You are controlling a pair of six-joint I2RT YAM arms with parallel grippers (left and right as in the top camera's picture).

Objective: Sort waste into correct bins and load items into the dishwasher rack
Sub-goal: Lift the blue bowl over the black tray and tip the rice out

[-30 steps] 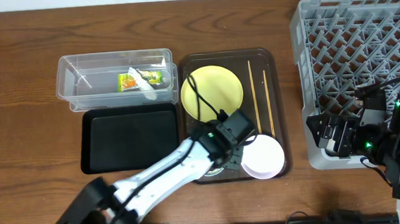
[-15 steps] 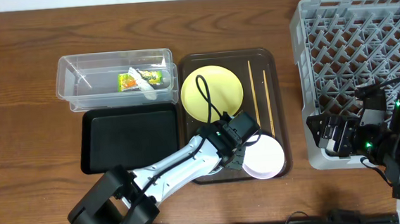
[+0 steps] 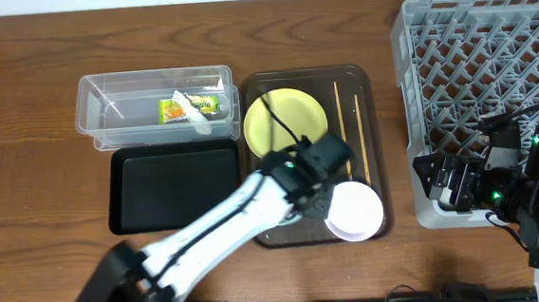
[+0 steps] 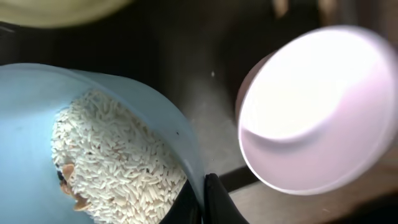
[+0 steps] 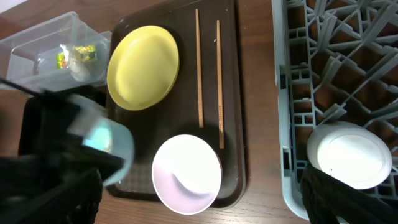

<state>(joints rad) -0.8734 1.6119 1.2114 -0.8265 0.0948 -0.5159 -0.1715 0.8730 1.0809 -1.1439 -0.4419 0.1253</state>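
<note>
1. While the left jaws pinch just the rim of the small light-blue bowl (image 4: pixel 37 124) above the flat brown tray (image 3: pixel 364 78), a tilt could spill its white rice grains (image 4: pixel 118 162).
2. The right jaws hang spread.

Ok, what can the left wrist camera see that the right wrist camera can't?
Only the left wrist view shows the white rice heaped inside the blue bowl. Only the right wrist view shows the whole yellow plate, the full length of the two chopsticks, the grey rack and the clear tub. Both show the blue bowl, the white bowl and the dark tray beneath them.
</note>
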